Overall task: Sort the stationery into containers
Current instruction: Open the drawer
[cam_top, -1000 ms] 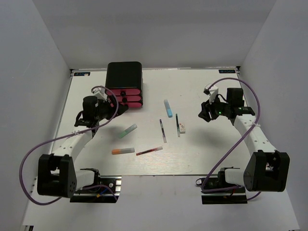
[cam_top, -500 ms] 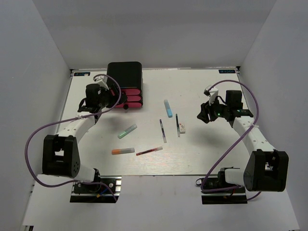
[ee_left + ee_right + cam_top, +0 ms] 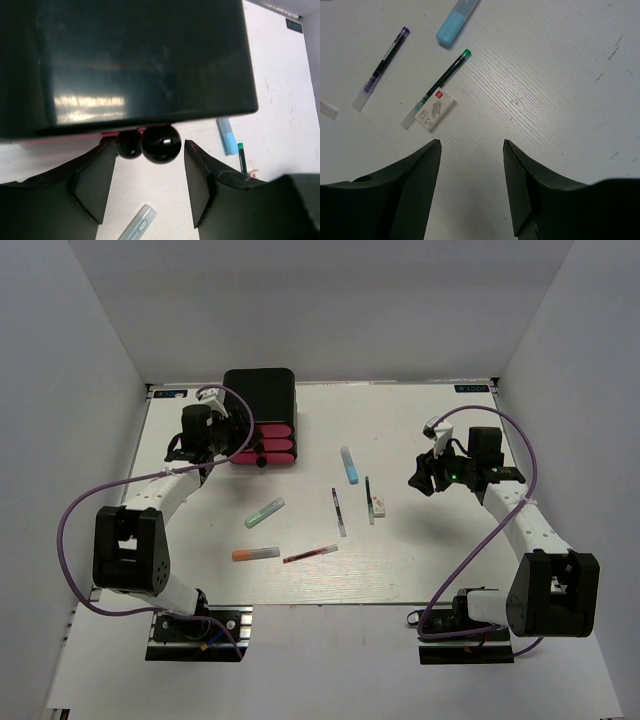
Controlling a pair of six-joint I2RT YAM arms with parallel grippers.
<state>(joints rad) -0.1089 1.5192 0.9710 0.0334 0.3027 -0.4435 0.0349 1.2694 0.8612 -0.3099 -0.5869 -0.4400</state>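
7 loose items: all on the table (image 3: 450, 560), none visibly in a drawer.
Left gripper (image 3: 150, 150): at the drawer fronts, jaws spread, pinching nothing; 2 knobs (image 3: 161, 144) sit between the fingers with a gap on each side.
Drawers (image 3: 268, 448): 3 pink-red fronts stacked in the black box (image 3: 258, 395), far left of the table, and they look pushed in. Can't tell which drawer each knob belongs to.
Orange marker (image 3: 255, 553): near edge, with the red pen (image 3: 310, 553) just to its right.
Green marker (image 3: 265, 511): lies between the drawers and the orange marker.
Dark pens: the purple-capped pen (image 3: 380, 70) is mid-table. The green-capped pen (image 3: 437, 85) is right of it.
Light-blue marker (image 3: 455, 25): beyond the 2 pens.
White block (image 3: 436, 115): against or just beside the green-capped pen.
Right gripper (image 3: 472, 145): above bare table right of the block, jaws spread, empty.
Risk 1: closing the left jaws could catch 2 knobs, so the wrong drawer moves or the grip slips off a round knob.
Risk 2: nothing braces the box, so a pull may drag it.
Risk 3: a pinch on the block may snag the pen. Thin pens lie flat and may roll.
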